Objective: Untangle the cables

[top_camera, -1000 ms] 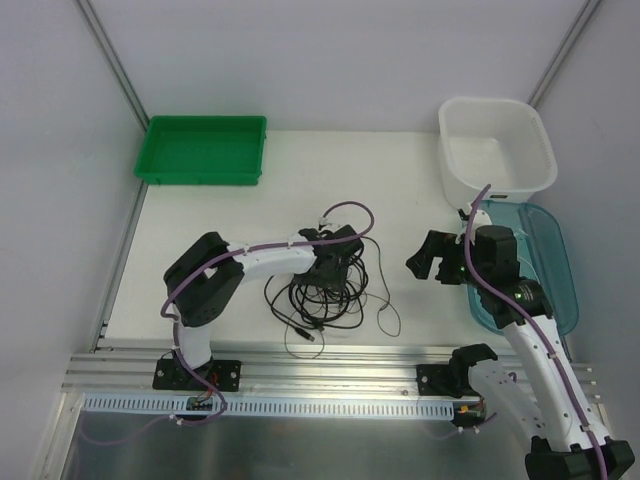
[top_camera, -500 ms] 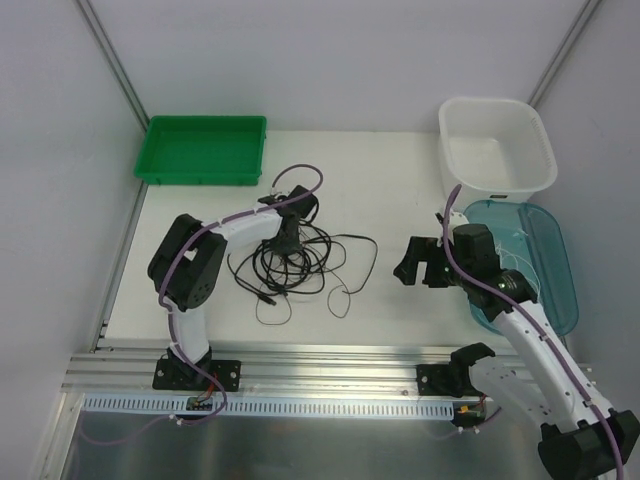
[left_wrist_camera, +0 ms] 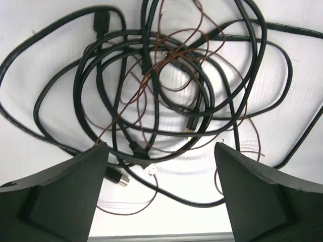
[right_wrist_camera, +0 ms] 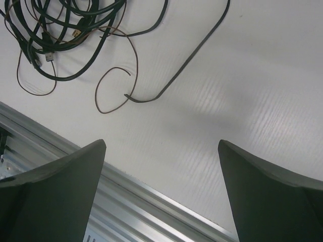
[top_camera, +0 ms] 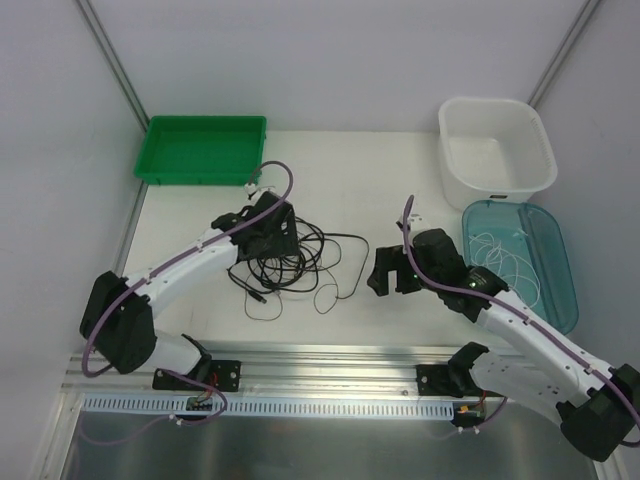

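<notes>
One green rectangular plastic tray [top_camera: 200, 182] sat at eleven o'clock, one white plastic tub [top_camera: 500, 186] at one, one translucent teal tray [top_camera: 556, 262] at three, and one tangle of thin dark cords [top_camera: 285, 256] at centre (strands too knotted to count).

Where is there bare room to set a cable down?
Bare: the far strip between green tray and white tub; the left patch between that tray and the left arm. Crowded: the centre, cables under the left gripper.

Cables [left_wrist_camera: 147, 65] cut by left wrist view's top edge; left tool [top_camera: 272, 238] covers some overhead.
</notes>
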{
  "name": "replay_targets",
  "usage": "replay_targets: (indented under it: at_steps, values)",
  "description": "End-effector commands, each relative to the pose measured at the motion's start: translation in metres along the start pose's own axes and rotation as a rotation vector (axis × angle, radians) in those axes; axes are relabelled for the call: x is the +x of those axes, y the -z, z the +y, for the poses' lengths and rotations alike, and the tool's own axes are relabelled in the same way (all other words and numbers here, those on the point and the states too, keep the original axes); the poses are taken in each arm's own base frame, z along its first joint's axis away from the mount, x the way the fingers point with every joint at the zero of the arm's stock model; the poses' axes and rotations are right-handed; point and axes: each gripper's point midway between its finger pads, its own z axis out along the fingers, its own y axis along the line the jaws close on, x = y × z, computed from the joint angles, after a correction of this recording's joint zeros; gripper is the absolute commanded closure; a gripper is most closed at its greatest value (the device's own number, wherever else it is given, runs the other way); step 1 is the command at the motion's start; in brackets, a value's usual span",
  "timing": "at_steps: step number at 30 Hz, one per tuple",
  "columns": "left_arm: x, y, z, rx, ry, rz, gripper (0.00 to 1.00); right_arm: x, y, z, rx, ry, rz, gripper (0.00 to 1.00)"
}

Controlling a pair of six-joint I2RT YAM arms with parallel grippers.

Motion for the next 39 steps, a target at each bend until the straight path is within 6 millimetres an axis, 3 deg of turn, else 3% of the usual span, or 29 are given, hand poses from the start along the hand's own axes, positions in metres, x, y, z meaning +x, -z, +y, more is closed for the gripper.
replay_targets:
  at_steps: [1, 6, 12, 18, 21, 22, 24, 28, 36, 39]
  values:
    - [0.027, 0.007, 0.015, 0.005, 0.056, 0.029, 0.15, -0.013, -0.011, 0.013, -0.026, -0.012, -0.07, 0.01]
    - [0.027, 0.003, 0.013, 0.025, 0.12, -0.001, 0.34, -0.015, -0.02, 0.02, -0.021, 0.008, -0.084, 0.01]
    - [0.02, -0.023, 0.007, -0.018, 0.16, -0.026, 0.47, -0.008, -0.025, 0.024, -0.013, 0.031, -0.068, 0.01]
    - [0.025, -0.053, 0.016, -0.134, 0.161, -0.017, 0.54, -0.004, -0.024, 0.024, -0.008, 0.037, -0.068, 0.01]
    - [0.03, -0.059, 0.016, -0.143, 0.166, -0.003, 0.64, -0.003, -0.025, 0.025, -0.011, 0.043, -0.066, 0.01]
    - [0.031, -0.058, 0.014, -0.138, 0.156, -0.001, 0.77, -0.003, -0.025, 0.024, -0.009, 0.043, -0.066, 0.01]
    - [0.03, -0.054, 0.012, -0.131, 0.134, -0.011, 0.9, -0.001, -0.027, 0.024, -0.005, 0.045, -0.059, 0.01]
    - [0.022, -0.035, 0.004, -0.08, 0.1, -0.057, 0.99, -0.001, -0.028, 0.026, -0.011, 0.047, -0.06, 0.01]
    - [-0.001, 0.014, -0.01, 0.048, 0.025, -0.111, 1.0, -0.002, -0.023, 0.024, 0.0, 0.049, -0.07, 0.01]
    - [-0.039, 0.055, -0.026, 0.134, -0.027, -0.192, 1.0, -0.003, -0.023, 0.023, 0.003, 0.048, -0.075, 0.01]
